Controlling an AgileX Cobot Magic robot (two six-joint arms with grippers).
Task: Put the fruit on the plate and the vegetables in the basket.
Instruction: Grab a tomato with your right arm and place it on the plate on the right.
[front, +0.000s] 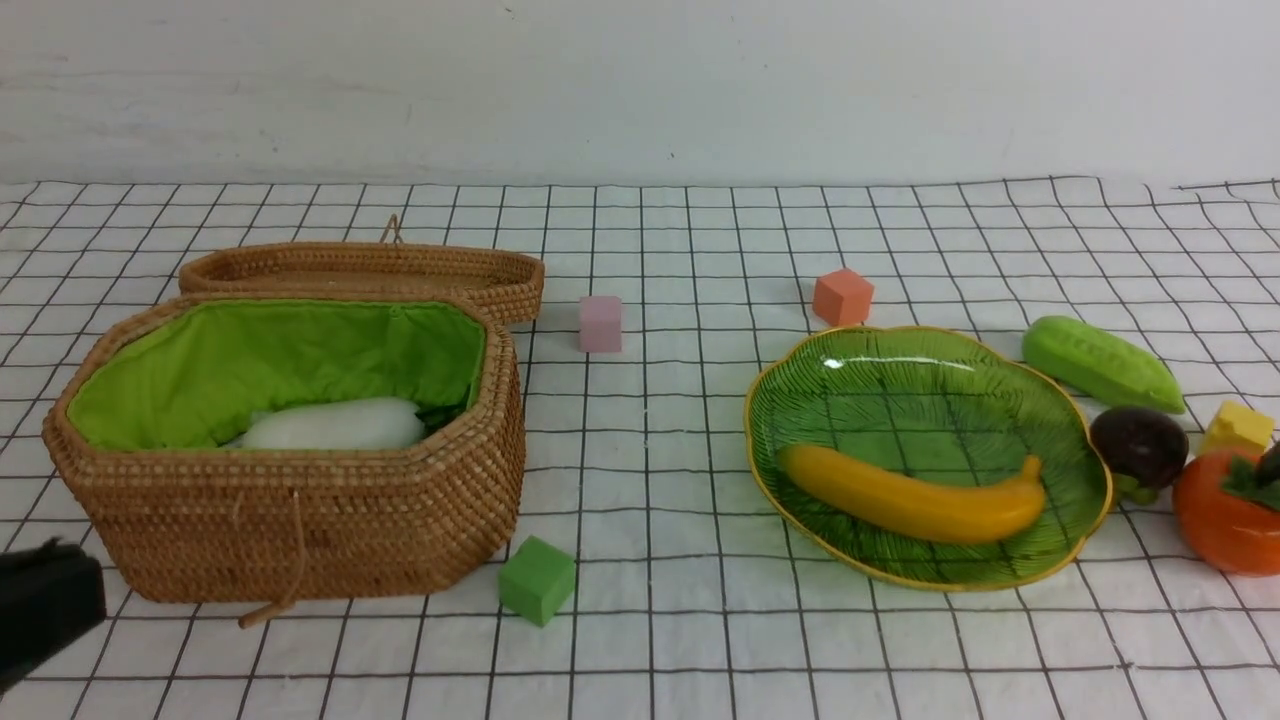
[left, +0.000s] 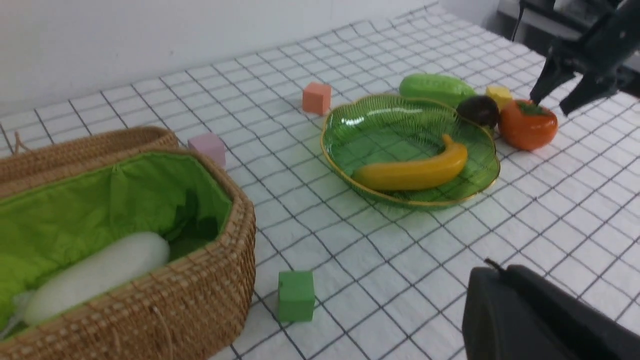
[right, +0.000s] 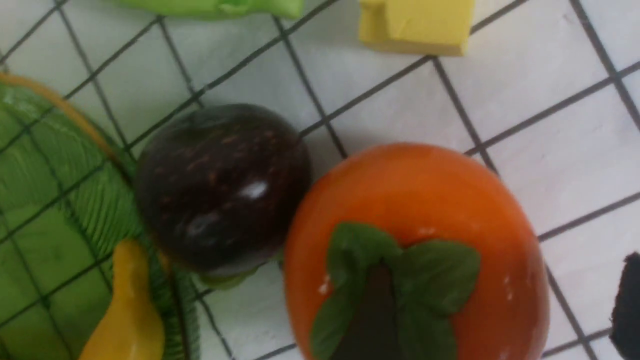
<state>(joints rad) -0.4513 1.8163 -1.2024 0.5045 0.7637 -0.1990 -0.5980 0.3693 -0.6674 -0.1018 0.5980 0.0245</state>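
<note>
The wicker basket (front: 290, 465) stands open at the left with a white radish (front: 335, 425) lying inside. On the green plate (front: 900, 390) rests a yellow banana (front: 910, 495). To the plate's right sit the green cucumber (front: 1100, 362), the dark mangosteen (front: 1138, 445) and the orange persimmon (front: 1225, 520), all on the cloth. My right gripper (left: 550, 104) hangs just above the persimmon (left: 527, 125), open and holding nothing; one fingertip (right: 627, 305) shows beside the fruit. My left gripper (left: 492, 270) is shut and empty, low in front of the basket.
The basket's lid (front: 365, 270) lies flat behind it. Foam cubes are scattered about: green (front: 537, 580) by the basket's front corner, pink (front: 600, 323) mid-table, orange (front: 842, 297) behind the plate, yellow (front: 1238, 427) behind the persimmon and mangosteen.
</note>
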